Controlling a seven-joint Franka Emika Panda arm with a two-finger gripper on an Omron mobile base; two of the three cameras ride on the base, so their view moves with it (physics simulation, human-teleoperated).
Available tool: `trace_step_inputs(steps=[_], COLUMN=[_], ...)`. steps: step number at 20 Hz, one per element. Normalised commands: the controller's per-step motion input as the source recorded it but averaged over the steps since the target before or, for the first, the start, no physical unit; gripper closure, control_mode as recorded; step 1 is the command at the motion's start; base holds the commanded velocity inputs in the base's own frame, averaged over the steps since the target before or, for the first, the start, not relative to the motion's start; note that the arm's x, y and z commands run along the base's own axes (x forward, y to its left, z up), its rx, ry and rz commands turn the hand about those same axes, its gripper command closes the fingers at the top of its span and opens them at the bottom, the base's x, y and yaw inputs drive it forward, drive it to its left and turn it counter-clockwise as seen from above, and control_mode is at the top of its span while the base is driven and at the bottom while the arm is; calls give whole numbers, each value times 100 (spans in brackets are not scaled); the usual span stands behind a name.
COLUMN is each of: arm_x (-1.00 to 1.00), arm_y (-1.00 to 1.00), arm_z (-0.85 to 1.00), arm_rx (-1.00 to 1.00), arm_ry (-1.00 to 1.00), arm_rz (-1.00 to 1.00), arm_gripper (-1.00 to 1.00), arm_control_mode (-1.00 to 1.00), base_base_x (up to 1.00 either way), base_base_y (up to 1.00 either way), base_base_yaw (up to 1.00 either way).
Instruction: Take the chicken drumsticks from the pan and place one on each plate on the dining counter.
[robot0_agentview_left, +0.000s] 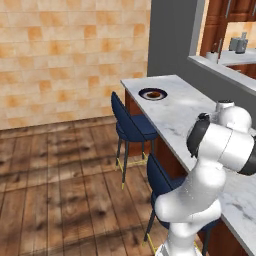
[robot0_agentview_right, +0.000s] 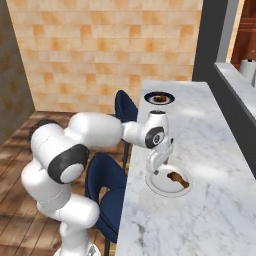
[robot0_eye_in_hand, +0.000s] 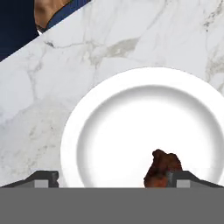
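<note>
Both orange-brown glossy drumsticks seem plated on the white-grey marble table (robot0_agentview_right: 200, 210): one on the near white plate (robot0_eye_in_hand: 109, 131), one, likely, on the far navy-rimmed plate (robot0_agentview_right: 159, 98). The end effector (robot0_eye_in_hand: 111, 179) stands wide, empty.

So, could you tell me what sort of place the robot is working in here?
Most likely a home kitchen's dining area: a long marble dining counter with navy bar stools tucked under it, two plates each holding a chicken drumstick, a tiled wall and a wood floor.
</note>
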Motion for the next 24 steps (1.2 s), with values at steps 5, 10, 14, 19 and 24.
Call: trace_step_inputs(steps=[5, 10, 14, 19, 24], arm_x=[-100, -100, -100, -100, -100], arm_y=[27, 56, 79, 85, 78], arm_z=[100, 98, 82, 59, 20], arm_rx=[0, -6, -21, -21, -9], arm_ry=[-16, -8, 0, -1, -17], arm_rz=[1, 6, 11, 14, 12], arm_gripper=[-100, -100, -100, -100, -100], arm_control_mode=[-100, -100, -100, -100, -100], base_base_x=[0, 0, 0, 0, 0], base_base_y=[0, 0, 0, 0, 0], base_base_yaw=[0, 0, 0, 0, 0])
